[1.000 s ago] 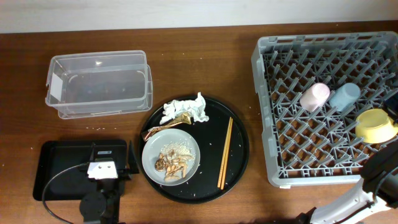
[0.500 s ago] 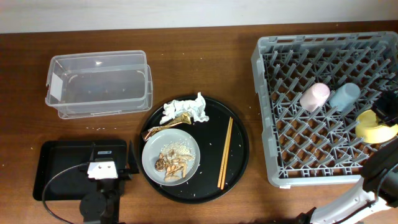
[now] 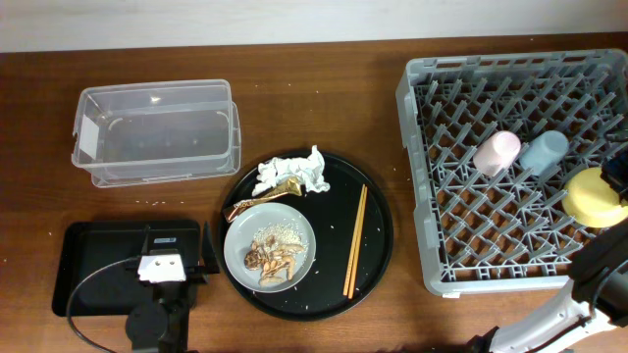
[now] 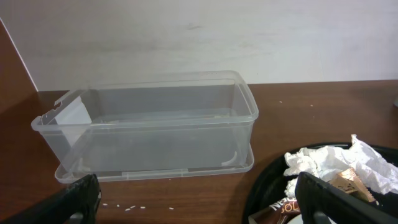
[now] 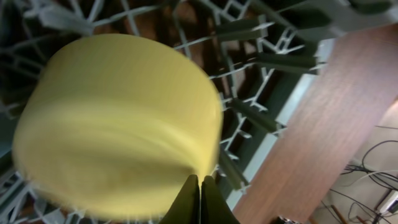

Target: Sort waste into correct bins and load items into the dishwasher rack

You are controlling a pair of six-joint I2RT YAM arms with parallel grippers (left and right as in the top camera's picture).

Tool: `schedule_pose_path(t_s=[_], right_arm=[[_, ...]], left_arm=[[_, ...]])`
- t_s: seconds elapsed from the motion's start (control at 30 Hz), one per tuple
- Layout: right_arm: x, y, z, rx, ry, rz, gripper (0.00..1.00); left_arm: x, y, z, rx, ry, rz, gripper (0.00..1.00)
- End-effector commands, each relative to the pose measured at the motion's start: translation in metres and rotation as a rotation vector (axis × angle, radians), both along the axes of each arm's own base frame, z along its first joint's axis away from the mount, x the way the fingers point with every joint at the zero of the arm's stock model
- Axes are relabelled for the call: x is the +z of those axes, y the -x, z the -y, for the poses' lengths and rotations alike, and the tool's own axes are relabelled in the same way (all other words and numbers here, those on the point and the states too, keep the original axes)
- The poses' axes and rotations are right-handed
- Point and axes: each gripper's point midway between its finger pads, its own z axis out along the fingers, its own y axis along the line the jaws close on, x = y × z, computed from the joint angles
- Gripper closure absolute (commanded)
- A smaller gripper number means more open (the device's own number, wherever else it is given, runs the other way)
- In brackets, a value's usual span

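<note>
From overhead, my left tool (image 3: 162, 245) hangs over the shallow black tray (image 3: 93, 260), and its open jaws show on either side of the mount in this view. The clear box (image 3: 155, 132) sits ahead of it on the table (image 3: 324, 78). Off to its right is the round black tray (image 3: 378, 245), which carries the crumpled tissue (image 3: 292, 172), the gold-brown wrapper (image 3: 265, 196), the chopsticks (image 3: 354, 240) and the grey plate (image 3: 304, 245) with rice and scraps (image 3: 270, 253). My right tool (image 3: 616, 175) shows only as a dark shape at the frame edge, touching the yellow-green bowl (image 3: 593, 196) inside the dishwasher rack (image 3: 422, 176). The pink cup (image 3: 497, 151) and blue cup (image 3: 544, 151) lie side by side just to its left. Through the left wrist camera I see the left tool's fingers (image 4: 78, 199) spread wide with nothing between them. The clear box is straight ahead, and the tissue and wrapper lie ahead to the right on the round tray's rim. Through the right wrist camera the right tool's jaws are pressed nearly together, with their tips against the bowl. The bowl is blurred and fills most of the frame just ahead of the fingertips, with the rack's lattice behind it.
</note>
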Motion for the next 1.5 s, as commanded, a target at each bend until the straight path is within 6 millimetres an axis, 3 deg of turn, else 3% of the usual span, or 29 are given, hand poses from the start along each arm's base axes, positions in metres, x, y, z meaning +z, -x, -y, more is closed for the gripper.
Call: schedule_pose_path(t_s=[0.0, 0.2, 0.3, 0.4, 0.5, 0.57, 0.6, 0.73, 0.8, 0.83, 0.87, 0.9, 0.93, 1.0, 1.03, 1.13, 1.23, 1.3, 1.33, 1.47], right_arm=[[0.009, 0.008, 0.013, -0.031, 0.067, -0.033, 0.96], [0.009, 0.007, 0.011, -0.033, 0.055, -0.027, 0.96], [0.014, -0.005, 0.001, -0.026, -0.001, 0.043, 0.96], [0.035, -0.022, -0.01, -0.002, -0.044, 0.146, 0.96], [0.07, -0.044, -0.027, 0.102, -0.061, 0.28, 0.96], [0.108, -0.064, -0.054, 0.192, -0.078, 0.422, 0.96], [0.132, -0.076, -0.079, 0.263, -0.096, 0.513, 0.96], [0.18, -0.097, -0.157, 0.51, -0.161, 0.679, 0.95], [0.193, -0.099, -0.201, 0.62, -0.184, 0.7, 0.87], [0.196, -0.101, -0.221, 0.677, -0.198, 0.701, 0.74], [0.196, -0.103, -0.247, 0.751, -0.219, 0.693, 0.53], [0.195, -0.104, -0.271, 0.812, -0.242, 0.682, 0.16], [0.191, -0.106, -0.292, 0.864, -0.264, 0.667, 0.01], [0.181, -0.108, -0.331, 0.958, -0.313, 0.63, 0.02], [0.167, -0.108, -0.366, 1.036, -0.361, 0.584, 0.02], [0.144, -0.107, -0.411, 1.132, -0.422, 0.505, 0.02], [0.109, -0.099, -0.461, 1.232, -0.49, 0.383, 0.02], [0.092, -0.095, -0.481, 1.27, -0.514, 0.328, 0.02], [0.081, -0.092, -0.492, 1.29, -0.527, 0.294, 0.1], [0.044, -0.081, -0.527, 1.35, -0.563, 0.178, 0.16]], left_arm=[[-0.002, 0.0, 0.0, -0.002, -0.016, -0.002, 0.01], [-0.002, 0.0, 0.0, -0.002, -0.016, -0.002, 0.01], [-0.002, 0.0, 0.0, -0.002, -0.015, -0.002, 0.01], [-0.002, 0.0, 0.0, -0.002, -0.016, -0.002, 0.01], [-0.002, 0.0, 0.0, -0.002, -0.016, -0.002, 0.0], [-0.002, 0.0, 0.0, -0.002, -0.016, -0.002, 0.01], [-0.002, 0.0, 0.0, -0.002, -0.015, -0.002, 0.01], [-0.002, 0.0, 0.0, -0.002, -0.016, -0.002, 0.01], [-0.002, 0.0, 0.0, -0.002, -0.016, -0.002, 0.01], [-0.002, 0.0, 0.0, -0.002, -0.015, -0.002, 0.01], [-0.002, 0.0, 0.0, -0.002, -0.016, -0.002, 0.01], [-0.002, 0.0, 0.0, -0.002, -0.016, -0.002, 0.01], [-0.002, 0.0, 0.0, -0.002, -0.016, -0.002, 0.01], [-0.002, 0.0, 0.0, -0.002, -0.015, -0.002, 0.01], [-0.002, 0.0, 0.0, -0.002, -0.016, -0.002, 0.01], [-0.002, 0.0, 0.0, -0.002, -0.016, -0.002, 0.01], [-0.002, 0.0, 0.0, -0.002, -0.016, -0.002, 0.01], [-0.002, 0.0, 0.0, -0.002, -0.016, -0.002, 0.01], [-0.002, 0.0, 0.0, -0.002, -0.016, -0.002, 0.01], [-0.002, 0.0, 0.0, -0.002, -0.016, -0.002, 0.01]])
